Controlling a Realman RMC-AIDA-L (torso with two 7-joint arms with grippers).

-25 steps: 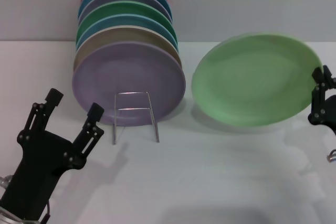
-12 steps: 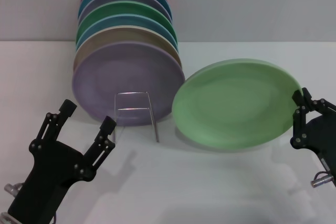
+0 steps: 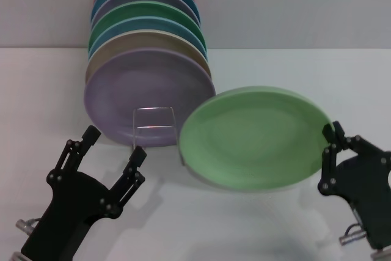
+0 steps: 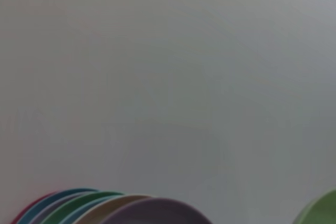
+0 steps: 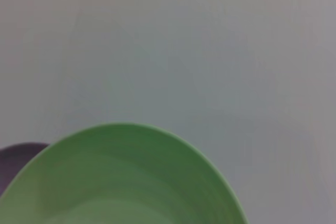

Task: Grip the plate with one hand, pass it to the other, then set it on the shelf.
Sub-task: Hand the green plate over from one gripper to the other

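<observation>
From the head view, the right hand is clamped on the far right rim of the plate, carrying that pale mint-green disc tilted in the air above the white table, its left edge close by the shelf. And the shelf, that thin wire rack, is loaded with a leaning row of plates, the lilac plate at the front and the darker green plate further back in the row. Down on the left, the left hand stands with its fingers spread wide apart, holding nothing, pointed up towards the rack and well short of the mint plate. Over to the left wrist view: mostly blank wall, the tops of the racked plates in a fan along one edge, and a sliver of the plate creeping in at the corner; that arm's own fingers are out of sight here. Right wrist view now: the plate fills the near frame, smooth matte face, with a dark bit of the lilac plate beside it. My read: it is rigid and breakable, probably slick and with some weight, so held by one rim it could pivot or slip. The sensible place for the left hand is the free rim opposite the right hand's grip, squarely pinched.
</observation>
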